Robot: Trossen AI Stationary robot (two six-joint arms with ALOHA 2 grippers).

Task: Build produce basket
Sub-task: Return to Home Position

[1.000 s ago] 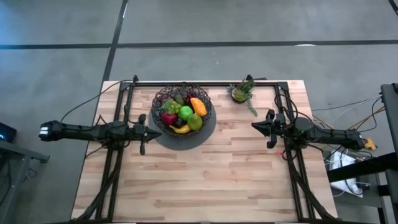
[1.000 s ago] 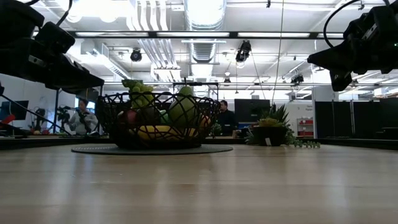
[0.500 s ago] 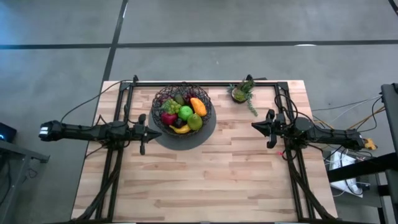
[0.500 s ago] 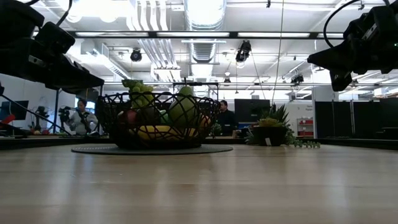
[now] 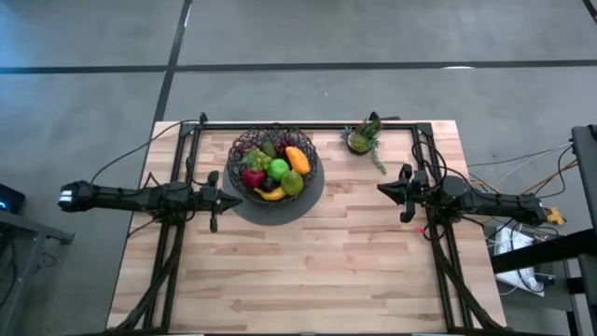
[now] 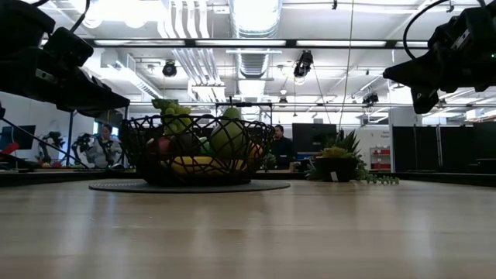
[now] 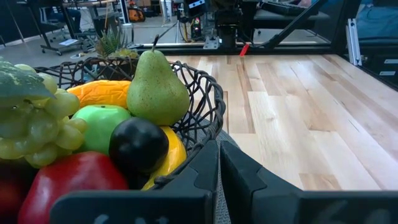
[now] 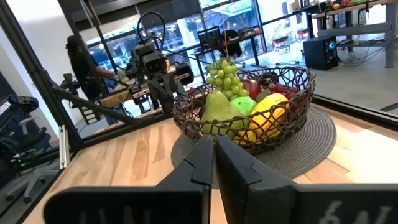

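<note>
The dark wire-mesh basket (image 5: 273, 163) stands on a flat grey round mat (image 5: 311, 194) at the table's far middle. It holds the produce: green pear (image 7: 156, 88), green apple (image 7: 104, 126), red apple (image 7: 78, 180), green grapes (image 8: 225, 77), an orange fruit (image 5: 297, 159), a yellow banana (image 5: 270, 194) and a dark round fruit (image 7: 137, 144). My left gripper (image 5: 230, 200) hovers shut just left of the basket, above the table. My right gripper (image 5: 382, 189) hovers shut at the right, well apart from the basket.
A small green potted plant (image 5: 362, 138) stands at the far right of the table. Black frame rails (image 5: 308, 124) run along the far edge and both sides. Bare wood (image 5: 308, 266) fills the table's near half. People show in the room behind.
</note>
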